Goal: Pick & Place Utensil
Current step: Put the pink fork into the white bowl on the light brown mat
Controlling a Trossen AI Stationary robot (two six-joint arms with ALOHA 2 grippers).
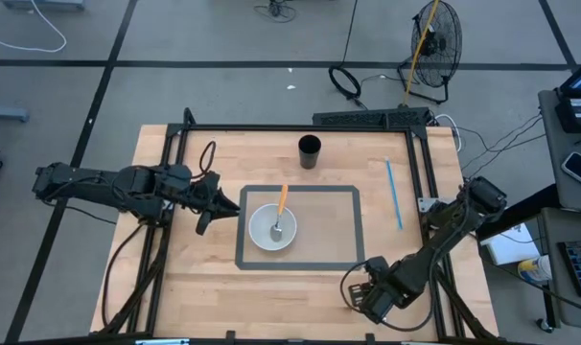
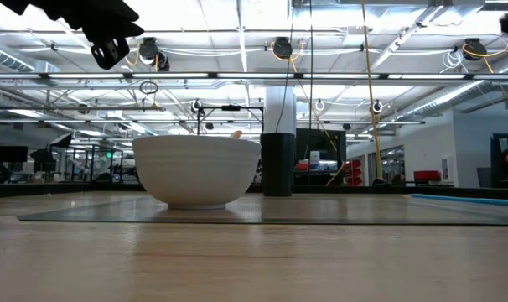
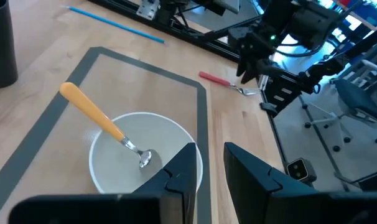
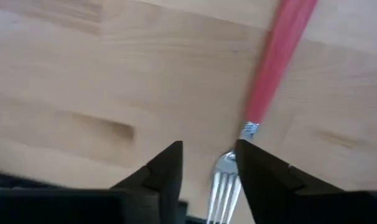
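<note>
At the near right edge of the wooden bench (image 1: pixel 204 287) my right gripper (image 4: pixel 208 163) sits low over the red-handled metal fork (image 4: pixel 282 62); fork lies flat on the wood, tines between my two dark fingers (image 4: pixel 160 171), handle running away from me; fingers stand apart with a gap either side of the tines, so nothing is clamped; the left wrist view shows the same fork (image 3: pixel 221 81) on the bench just beside my right gripper (image 3: pixel 251 68), outside the grey-bordered mat (image 1: pixel 343 225);

my left gripper (image 1: pixel 228 204) hovers at the mat's left border, just beside the white round bowl (image 1: pixel 273 228), above the bench and not touching it; its fingers (image 3: pixel 179 177) are parted with a clear gap and hold nothing; low view shows it up high (image 2: pixel 111 46), well above the bowl (image 2: pixel 195 172);

the bowl stands on the mat, left of centre; the orange-handled metal spoon (image 1: pixel 281 209) rests in it, spoon head down in the bowl and handle leaning out over the far rim; left wrist view confirms it (image 3: pixel 104 124);

black cylindrical cup (image 1: pixel 310 151) stands upright near the far edge, beyond the mat; thin blue straw (image 1: pixel 393 192) lies flat toward the right edge, well apart from mat and fork; black frame rails (image 1: pixel 300 126) run along the far edge and sides.
</note>
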